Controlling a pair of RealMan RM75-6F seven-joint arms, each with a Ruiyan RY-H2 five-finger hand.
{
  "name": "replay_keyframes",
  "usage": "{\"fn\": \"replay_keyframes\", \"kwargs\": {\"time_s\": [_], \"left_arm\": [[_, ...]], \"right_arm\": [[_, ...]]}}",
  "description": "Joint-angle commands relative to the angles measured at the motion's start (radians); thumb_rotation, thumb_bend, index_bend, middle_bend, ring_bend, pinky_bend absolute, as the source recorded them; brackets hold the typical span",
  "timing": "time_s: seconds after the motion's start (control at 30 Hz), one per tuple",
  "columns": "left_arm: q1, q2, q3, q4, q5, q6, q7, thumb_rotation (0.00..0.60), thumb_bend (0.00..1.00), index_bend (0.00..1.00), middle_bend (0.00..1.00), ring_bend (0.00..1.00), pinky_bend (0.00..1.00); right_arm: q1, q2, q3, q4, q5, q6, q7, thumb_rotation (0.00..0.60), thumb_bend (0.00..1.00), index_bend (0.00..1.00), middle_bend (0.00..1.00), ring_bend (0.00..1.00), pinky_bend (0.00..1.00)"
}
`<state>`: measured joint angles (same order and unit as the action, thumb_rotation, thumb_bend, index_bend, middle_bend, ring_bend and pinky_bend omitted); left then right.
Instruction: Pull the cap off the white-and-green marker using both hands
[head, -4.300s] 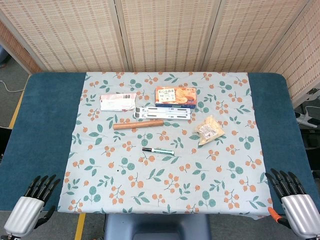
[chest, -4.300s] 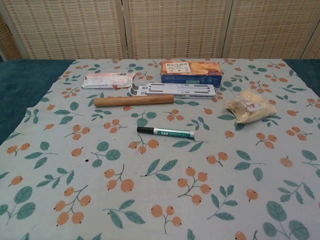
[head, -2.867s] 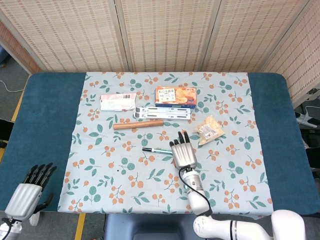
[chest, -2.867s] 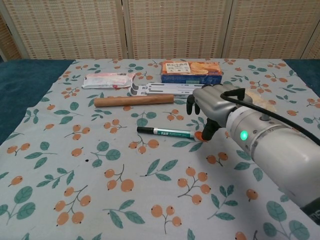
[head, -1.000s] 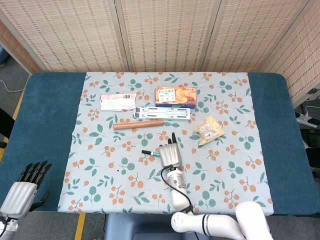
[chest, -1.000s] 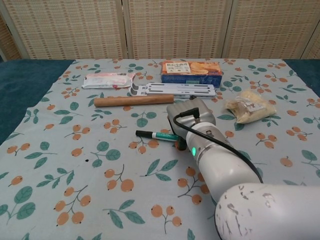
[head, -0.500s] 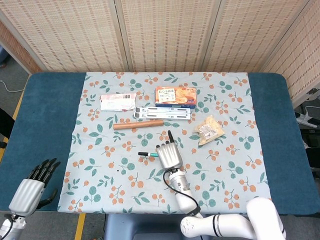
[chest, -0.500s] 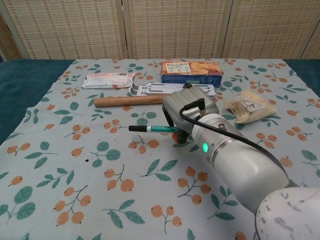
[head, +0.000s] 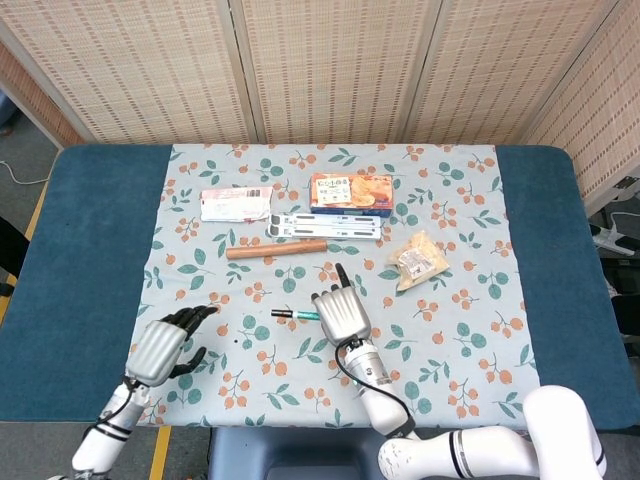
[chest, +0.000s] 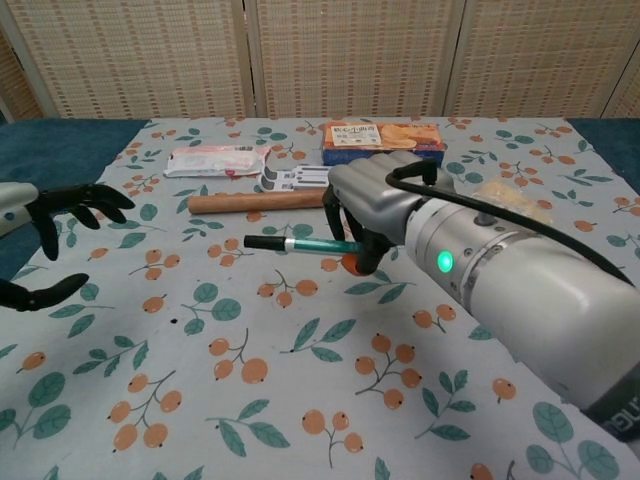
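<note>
My right hand (head: 340, 312) (chest: 375, 215) holds the white-and-green marker (head: 297, 314) (chest: 300, 243) lifted off the floral cloth (head: 460, 330). The marker lies level and its black cap (chest: 264, 242) sticks out to the left of my fist. My left hand (head: 165, 346) (chest: 55, 235) hovers open over the cloth's left part, fingers spread and pointed toward the marker. A wide gap separates it from the cap.
At the back of the cloth lie a wooden rod (head: 277, 249), a white slotted rack (head: 325, 227), an orange cracker box (head: 350, 193), a white packet (head: 235, 204) and a clear snack bag (head: 419, 260). Blue table (head: 90, 250) borders the cloth.
My right hand has come down to the marker, closed on it and lifted it off the cloth. My left hand has come up from the near left corner over the cloth toward the cap, fingers spread.
</note>
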<state>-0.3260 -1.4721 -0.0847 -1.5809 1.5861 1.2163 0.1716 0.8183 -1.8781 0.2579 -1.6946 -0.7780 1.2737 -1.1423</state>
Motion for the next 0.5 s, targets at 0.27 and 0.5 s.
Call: {"fn": "replay_keyframes", "kwargs": {"time_s": [0.27,0.5], "left_arm": [[-0.082,-0.165,-0.073,0.041,-0.168,-0.073,0.042,0.6,0.39,0.21,0.27,0.33,0.58],[-0.11,-0.211,-0.076,0.062,-0.195,-0.077,0.07,0.6,0.38,0.24,0.31,0.35,0.6]], "right_arm": [[0.014,0.003,-0.008,-0.007,0.007,0.005,0.036,0.6,0.41,0.84,0.81,0.43,0.0],[0.026,-0.015,-0.004,0.016,0.029,0.002,0.057,0.6,0.41,0.84,0.81,0.43,0.0]]}}
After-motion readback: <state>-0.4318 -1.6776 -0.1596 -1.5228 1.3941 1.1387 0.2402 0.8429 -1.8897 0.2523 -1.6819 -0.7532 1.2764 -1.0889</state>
